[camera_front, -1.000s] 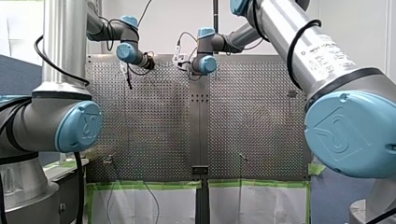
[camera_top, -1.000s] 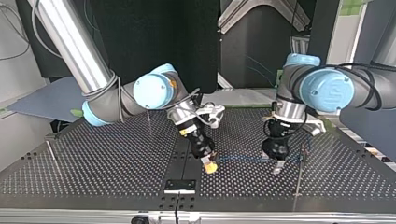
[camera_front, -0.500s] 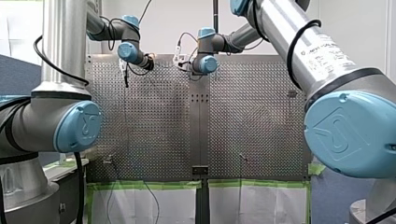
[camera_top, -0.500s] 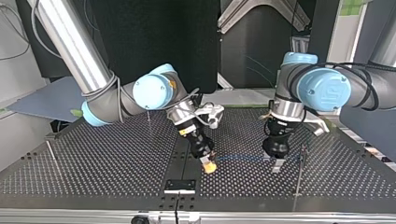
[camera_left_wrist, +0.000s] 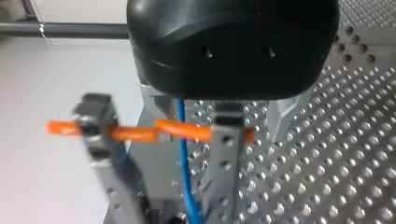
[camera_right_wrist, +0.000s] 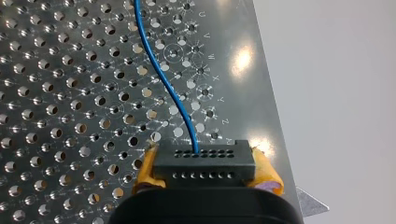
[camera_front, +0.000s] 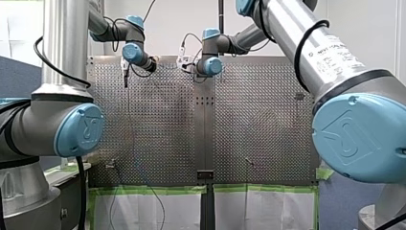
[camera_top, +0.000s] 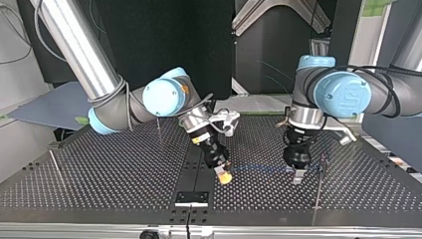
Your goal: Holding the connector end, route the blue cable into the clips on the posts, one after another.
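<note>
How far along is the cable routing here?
Done: my right gripper holds the connector. In hand: the blue cable stretches to my left gripper, running between its fingers, beside a post. Left: no clip visibly holds cable yet, so seemingly every post.

In the left wrist view the thin blue cable [camera_left_wrist: 183,140] disappears behind the black housing of my left gripper [camera_left_wrist: 163,196] and is cut off at the picture's edge. The metal fingers [camera_left_wrist: 224,154] flanking the cable are blurred. In the right wrist view the black plastic connector [camera_right_wrist: 204,161] on the cable's end is partly hidden behind my right gripper [camera_right_wrist: 205,173].
</note>
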Robot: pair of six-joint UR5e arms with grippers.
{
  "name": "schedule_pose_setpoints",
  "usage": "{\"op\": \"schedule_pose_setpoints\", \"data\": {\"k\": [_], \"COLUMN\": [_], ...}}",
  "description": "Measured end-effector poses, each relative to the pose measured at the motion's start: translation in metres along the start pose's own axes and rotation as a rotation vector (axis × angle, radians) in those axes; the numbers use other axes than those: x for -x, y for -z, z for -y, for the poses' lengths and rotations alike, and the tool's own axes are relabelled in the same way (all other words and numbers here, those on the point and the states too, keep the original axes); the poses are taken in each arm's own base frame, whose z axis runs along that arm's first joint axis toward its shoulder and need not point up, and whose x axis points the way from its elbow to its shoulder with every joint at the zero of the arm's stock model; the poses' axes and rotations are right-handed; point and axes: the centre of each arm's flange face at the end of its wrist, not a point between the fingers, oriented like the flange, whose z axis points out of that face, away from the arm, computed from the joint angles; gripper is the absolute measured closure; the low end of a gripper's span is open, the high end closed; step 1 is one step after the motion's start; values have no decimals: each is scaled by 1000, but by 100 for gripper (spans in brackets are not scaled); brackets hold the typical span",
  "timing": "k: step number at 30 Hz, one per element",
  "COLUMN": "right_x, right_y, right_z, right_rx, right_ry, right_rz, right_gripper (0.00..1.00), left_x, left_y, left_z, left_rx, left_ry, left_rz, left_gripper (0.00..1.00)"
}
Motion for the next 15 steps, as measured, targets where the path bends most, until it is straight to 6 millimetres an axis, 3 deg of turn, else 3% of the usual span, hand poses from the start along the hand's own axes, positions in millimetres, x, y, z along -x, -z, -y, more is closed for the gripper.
{"op": "schedule_pose_setpoints", "data": {"k": [1,3,4,6,8,9,15], "right_x": [0,0,0,0,0,0,1], "right_y": [0,0,0,0,0,0,0], "right_z": [0,0,0,0,0,0,0], "right_rx": [0,0,0,0,0,0,1], "right_ry": [0,0,1,1,1,1,1], "right_rz": [0,0,0,1,1,2,4], "right_gripper": [100,100,100,100,100,100,100], "left_x": [0,0,0,0,0,0,1], "left_y": [0,0,0,0,1,1,1], "left_z": [-1,-2,-2,-3,-3,-3,-3], "left_rx": [11,22,26,30,31,31,33], "left_ry": [-11,-29,-40,-56,-73,-80,-123], "left_rz": [0,0,0,0,0,0,0], "left_gripper": [15,30,30,45,51,60,76]}}
